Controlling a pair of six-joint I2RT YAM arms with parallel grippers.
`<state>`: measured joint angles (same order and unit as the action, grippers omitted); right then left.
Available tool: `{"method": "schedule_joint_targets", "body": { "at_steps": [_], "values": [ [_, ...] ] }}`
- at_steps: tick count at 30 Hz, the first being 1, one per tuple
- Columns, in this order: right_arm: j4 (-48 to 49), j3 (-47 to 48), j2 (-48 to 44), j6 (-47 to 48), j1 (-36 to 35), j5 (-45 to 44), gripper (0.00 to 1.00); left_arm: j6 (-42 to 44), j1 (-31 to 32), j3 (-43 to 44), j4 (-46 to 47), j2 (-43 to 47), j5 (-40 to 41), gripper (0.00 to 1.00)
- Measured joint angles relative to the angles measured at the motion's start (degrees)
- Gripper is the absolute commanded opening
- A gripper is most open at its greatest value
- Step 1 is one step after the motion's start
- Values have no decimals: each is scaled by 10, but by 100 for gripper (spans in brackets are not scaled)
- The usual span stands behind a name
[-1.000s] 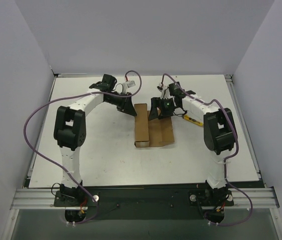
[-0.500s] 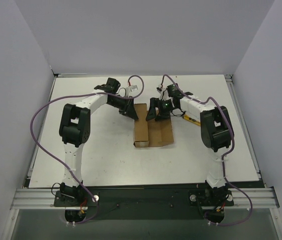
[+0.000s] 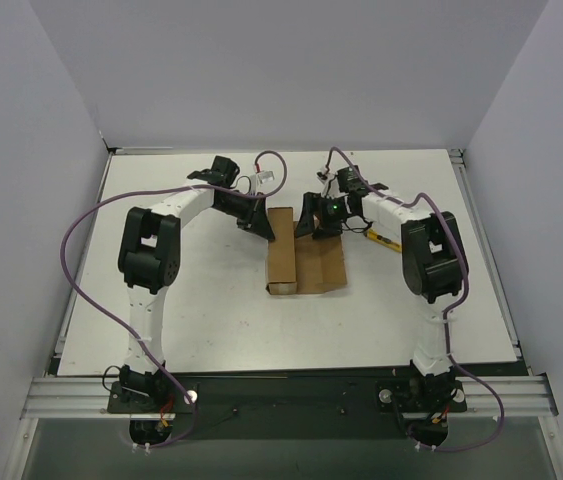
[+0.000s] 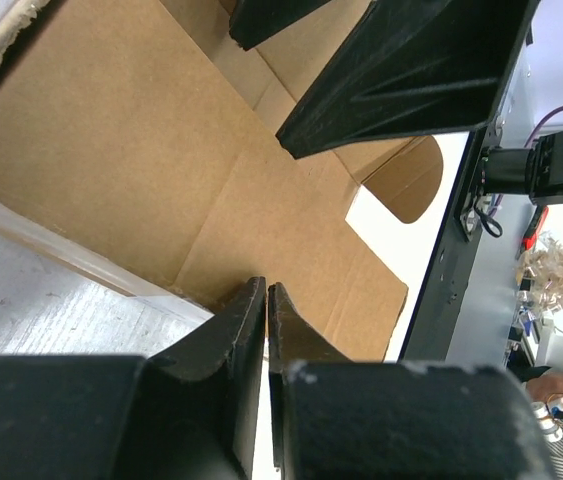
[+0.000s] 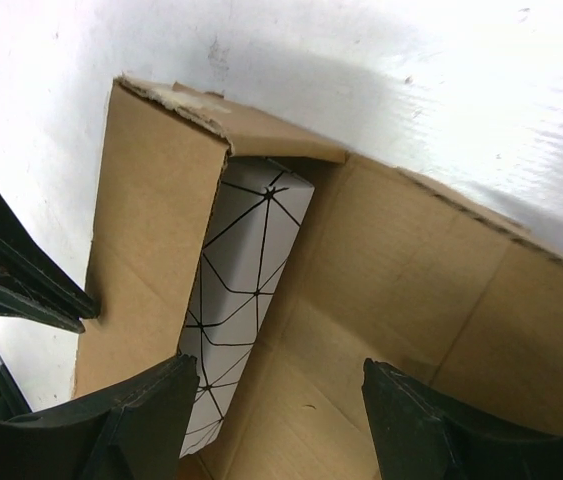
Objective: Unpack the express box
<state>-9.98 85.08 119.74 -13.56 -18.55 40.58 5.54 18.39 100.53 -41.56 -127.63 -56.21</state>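
Closer to the express box (image 3: 306, 262) now, my left pincer (image 4: 266, 298) is together; my right pincer (image 5: 279, 385) is apart.

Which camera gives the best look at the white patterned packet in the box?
The right wrist view: the packet lies in plain sight inside the opened express box, its black line pattern clear. The left wrist view shows only brown flaps; the top view shows the box but no packet.
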Motion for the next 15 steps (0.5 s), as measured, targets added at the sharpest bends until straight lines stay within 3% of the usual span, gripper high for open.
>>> {"method": "schedule_joint_targets", "body": {
  "at_steps": [15],
  "values": [
    [2, 16, 30, 5, -24, 5, 80, 17, -6, -5, -25, -2, -17, 11]
  ]
}}
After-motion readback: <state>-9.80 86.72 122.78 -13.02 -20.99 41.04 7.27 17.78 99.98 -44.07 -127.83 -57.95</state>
